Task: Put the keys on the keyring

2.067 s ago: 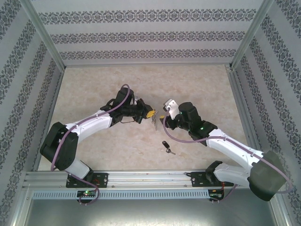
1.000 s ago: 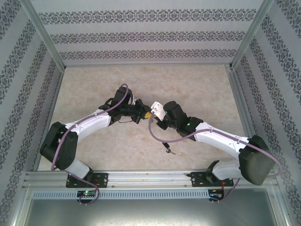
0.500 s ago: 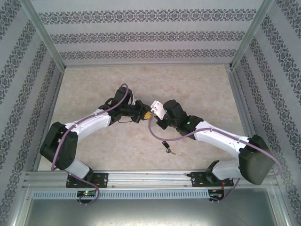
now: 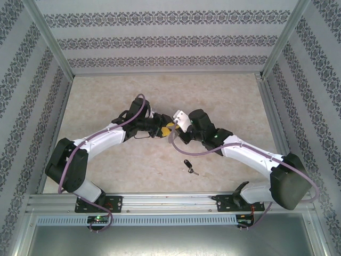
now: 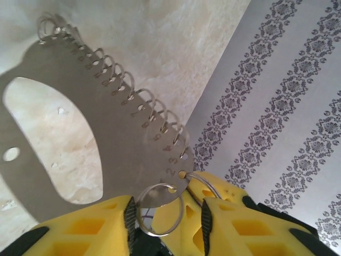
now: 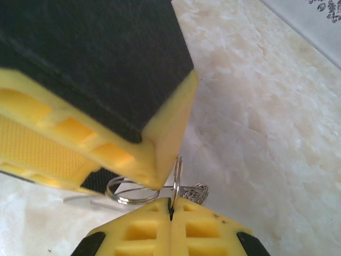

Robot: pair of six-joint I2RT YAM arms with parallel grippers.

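The risk lies in how little is holding the keyring (image 5: 114,133). It is up in the air over the middle of the worktop (image 4: 106,96), where the two arms meet. The left gripper (image 5: 166,205) has its yellow fingers parted, with the plate's end and one small ring sitting loose in the gap, so it clamps nothing. The right gripper (image 6: 170,210) is clenched on the thin edge of a single small ring, and that pinch appears to carry the whole plate. A wire ring nipped edge-on can roll or slide between soft pads. The plate may then swing, twist out of line or drop to the worktop. The loose ring between the left fingers could also catch on a pad if that arm draws away, tugging the plate out of the right grip. The key (image 4: 189,166) lies flat on the worktop nearer the near edge, apart from both grippers. Being small and flat, it may skid when a fingertip tries for it.
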